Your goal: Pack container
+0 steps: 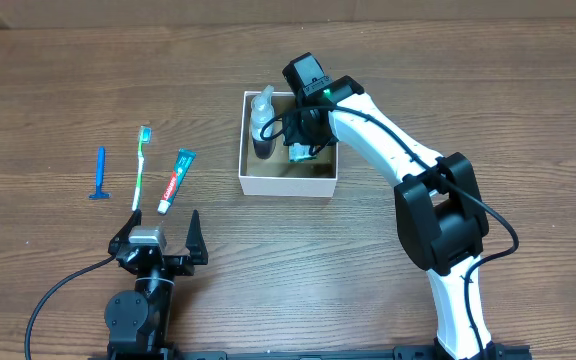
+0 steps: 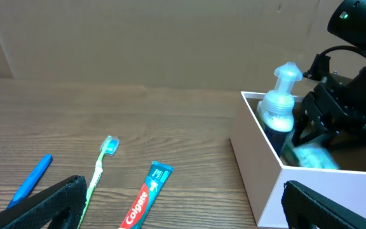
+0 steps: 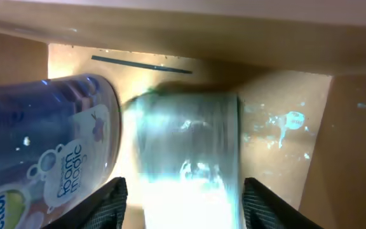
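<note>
The container (image 1: 286,184) is a white-walled square box with a brown floor, behind the table's middle. It also shows in the left wrist view (image 2: 259,159) and the right wrist view (image 3: 284,114). A blue foam pump bottle (image 1: 261,125) (image 2: 278,108) (image 3: 49,146) stands upright at its left side. My right gripper (image 1: 306,140) (image 3: 184,207) reaches down into the box with its jaws open. A pale, blurred teal-and-white packet (image 1: 298,153) (image 2: 310,157) (image 3: 189,165) lies between them with a gap on each side. My left gripper (image 1: 158,238) (image 2: 183,191) is open and empty near the front edge.
Left of the box lie a green toothbrush (image 1: 141,165) (image 2: 100,166), a Colgate toothpaste tube (image 1: 176,180) (image 2: 146,197) and a blue razor (image 1: 99,173) (image 2: 30,181). The right arm (image 1: 398,150) stretches across the table's right half.
</note>
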